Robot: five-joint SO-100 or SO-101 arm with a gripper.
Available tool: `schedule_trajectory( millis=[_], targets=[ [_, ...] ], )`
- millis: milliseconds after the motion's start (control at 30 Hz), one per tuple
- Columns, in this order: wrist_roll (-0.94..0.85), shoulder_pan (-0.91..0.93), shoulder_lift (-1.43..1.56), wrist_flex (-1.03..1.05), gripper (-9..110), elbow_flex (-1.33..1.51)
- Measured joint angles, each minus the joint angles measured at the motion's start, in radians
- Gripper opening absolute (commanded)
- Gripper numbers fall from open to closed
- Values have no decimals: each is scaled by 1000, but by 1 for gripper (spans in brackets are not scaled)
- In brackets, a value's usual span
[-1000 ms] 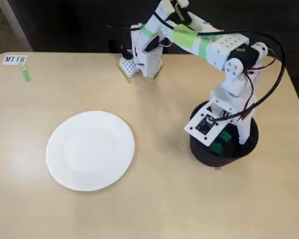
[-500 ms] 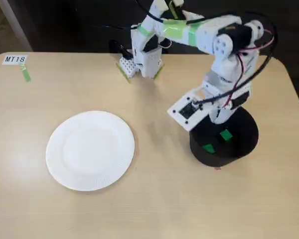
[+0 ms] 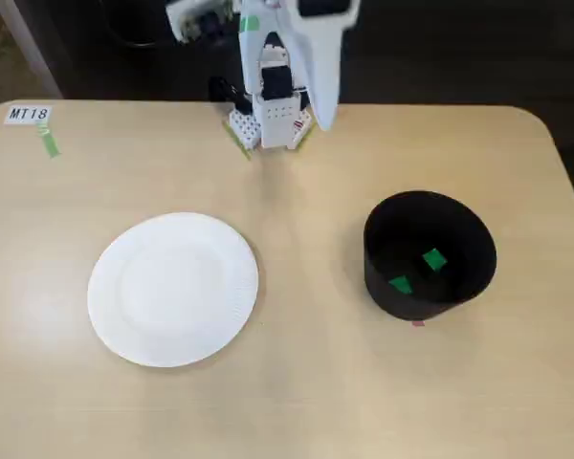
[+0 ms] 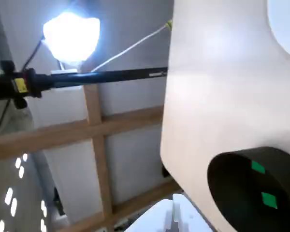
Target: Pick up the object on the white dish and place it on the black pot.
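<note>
Green cube (image 3: 400, 284) lies inside the black pot (image 3: 378, 273) — well apart from the raised end effector (image 4: 175, 215), whose grip state I cannot tell.

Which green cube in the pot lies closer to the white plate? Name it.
The darker green cube, low-left on the black pot's floor in the fixed view; the paler cube sits farther from the plate.

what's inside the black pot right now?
Two small green cubes lie apart on the floor of the black pot. In the fixed view the near wall hides part of the floor, so anything there is unseen.
</note>
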Motion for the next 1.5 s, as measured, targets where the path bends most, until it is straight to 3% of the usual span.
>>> schedule_trajectory(
  millis=[367, 600, 1000, 1500],
  targets=[
    [40, 3, 534, -330, 0, 965],
    [55, 41, 844, -359, 0, 1302],
    [34, 61, 948, -285, 0, 1551],
    [12, 120, 948, -285, 0, 1566]
  ],
)
